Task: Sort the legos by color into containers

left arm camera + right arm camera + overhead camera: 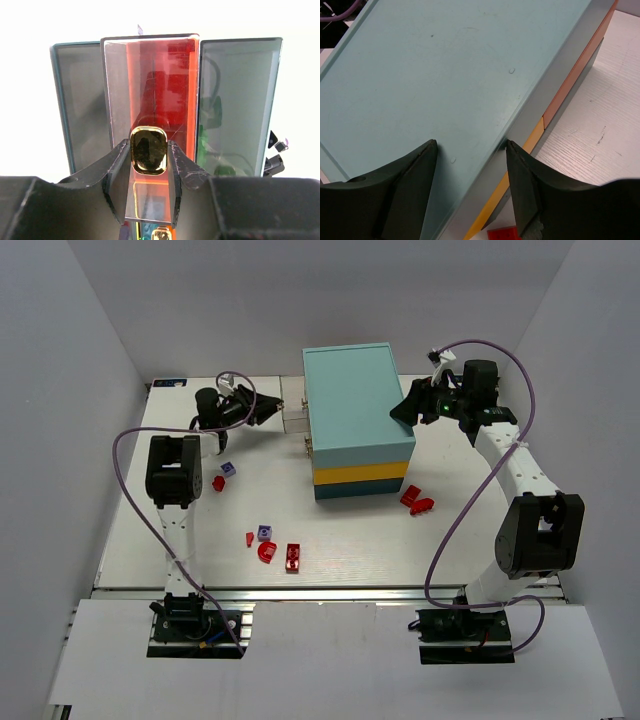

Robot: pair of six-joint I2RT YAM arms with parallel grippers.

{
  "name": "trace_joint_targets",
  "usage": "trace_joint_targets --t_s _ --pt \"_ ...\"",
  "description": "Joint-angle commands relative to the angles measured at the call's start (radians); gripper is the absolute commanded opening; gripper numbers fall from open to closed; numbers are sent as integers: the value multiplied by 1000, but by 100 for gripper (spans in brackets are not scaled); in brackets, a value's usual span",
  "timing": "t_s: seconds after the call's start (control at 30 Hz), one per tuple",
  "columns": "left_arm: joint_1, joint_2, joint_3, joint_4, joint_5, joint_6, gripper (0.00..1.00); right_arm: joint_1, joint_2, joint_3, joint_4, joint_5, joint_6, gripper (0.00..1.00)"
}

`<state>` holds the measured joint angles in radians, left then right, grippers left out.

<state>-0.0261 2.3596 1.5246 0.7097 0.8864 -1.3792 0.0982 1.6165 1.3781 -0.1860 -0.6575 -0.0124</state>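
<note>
Overhead, red and purple plastic bricks (293,557) dot the white counter (140,530), lower centre. Left wrist: left end effector (148,147) pinches the gold handle (148,155) of a clear plastic drawer (150,85), mid-frame. Right wrist: right end effector (471,147) gapes wide over the teal cabinet top (445,75).

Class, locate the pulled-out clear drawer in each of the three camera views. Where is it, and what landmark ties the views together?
Top external: drawer just left of the cabinet, at the left gripper.
Left wrist: drawer at centre, gold handle pinched by that gripper.
Right wrist: not in it.
Shared landmark: the cabinet; its light teal top fills the right wrist view.
</note>
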Motion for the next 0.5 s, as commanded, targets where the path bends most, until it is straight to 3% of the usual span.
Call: trace_joint_targets --t_s 0.0,0.33,0.47 --pt "18 -80 -15 -38 26 43 22 15 31 -19 -84 24 -57 62" --pt "37 -100 -12 -93 32 75 26 17 28 -24 -84 21 -69 64" --pt "46 -115 -17 -118 34 92 38 17 26 -21 -89 15 -75 65"
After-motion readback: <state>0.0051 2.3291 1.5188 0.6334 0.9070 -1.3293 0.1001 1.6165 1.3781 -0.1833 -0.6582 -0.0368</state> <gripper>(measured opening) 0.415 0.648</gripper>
